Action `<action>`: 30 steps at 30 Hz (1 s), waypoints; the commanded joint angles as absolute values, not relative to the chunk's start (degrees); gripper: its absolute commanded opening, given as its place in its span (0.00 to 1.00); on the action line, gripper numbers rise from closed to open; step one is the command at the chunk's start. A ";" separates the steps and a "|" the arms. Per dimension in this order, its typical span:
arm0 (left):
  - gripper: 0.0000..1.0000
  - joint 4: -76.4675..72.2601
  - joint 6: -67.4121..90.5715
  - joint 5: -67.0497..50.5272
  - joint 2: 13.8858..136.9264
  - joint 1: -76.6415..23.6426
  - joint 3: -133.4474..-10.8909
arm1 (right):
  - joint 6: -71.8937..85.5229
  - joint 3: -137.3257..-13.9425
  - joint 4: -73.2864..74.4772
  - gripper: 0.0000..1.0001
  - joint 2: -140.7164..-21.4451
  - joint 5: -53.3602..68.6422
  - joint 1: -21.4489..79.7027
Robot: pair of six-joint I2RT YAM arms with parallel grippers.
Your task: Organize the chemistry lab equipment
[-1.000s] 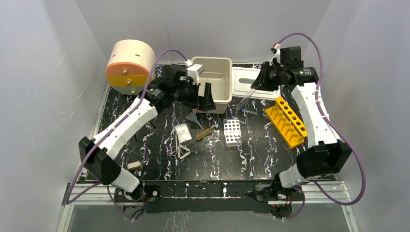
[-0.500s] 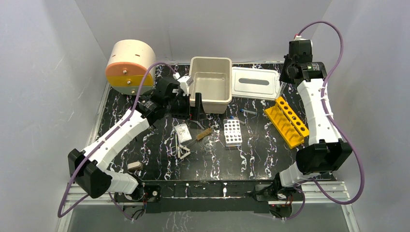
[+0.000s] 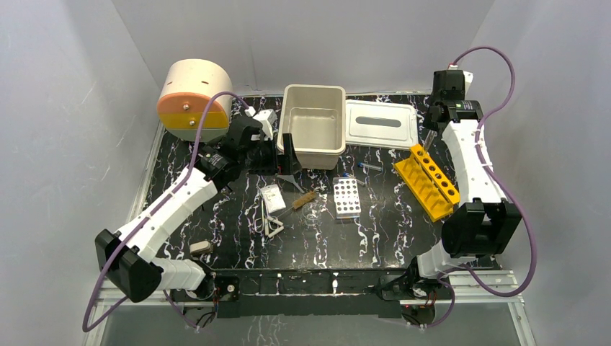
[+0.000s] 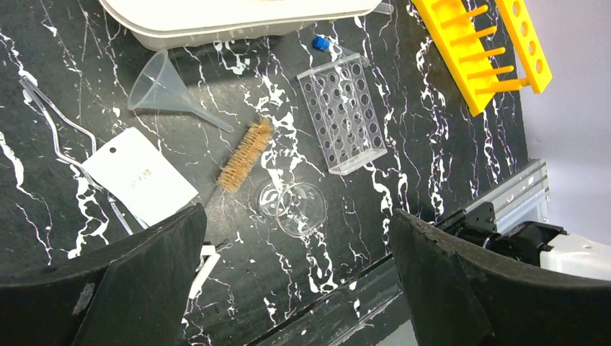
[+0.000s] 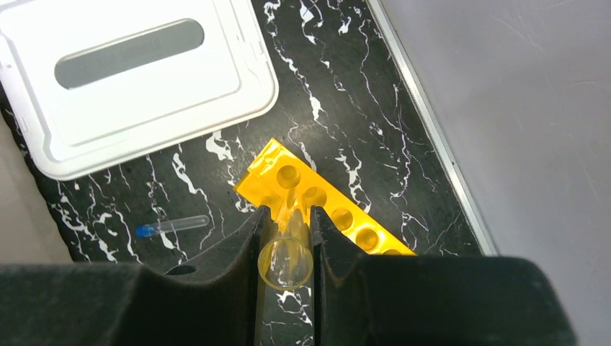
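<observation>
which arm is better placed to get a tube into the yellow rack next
Right. The right gripper is shut on a clear test tube, poised over the end holes of the yellow tube rack. The left gripper is open and empty, over the funnel and brush mid-table.

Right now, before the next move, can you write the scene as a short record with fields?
Left claw: open, empty, above the table
Right claw: shut on a clear tube
Tube position: over the far end of the yellow rack
Loose on table: funnel, brush, clear holed rack, blue-capped tube
Tub: open, lid lying beside it
</observation>
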State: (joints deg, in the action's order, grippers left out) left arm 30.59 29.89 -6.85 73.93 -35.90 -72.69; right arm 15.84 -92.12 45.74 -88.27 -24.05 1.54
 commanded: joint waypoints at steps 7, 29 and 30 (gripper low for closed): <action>0.98 28.86 30.52 -4.80 75.76 -34.55 -73.64 | 17.75 -88.94 39.26 0.24 -87.96 -23.06 -1.11; 0.98 22.02 30.21 -4.29 76.15 -32.38 -70.76 | 15.71 -78.30 27.22 0.24 -88.94 -23.63 -2.42; 0.98 22.04 30.00 -4.50 76.26 -32.28 -70.83 | 15.69 -78.12 26.79 0.23 -89.12 -24.18 -2.46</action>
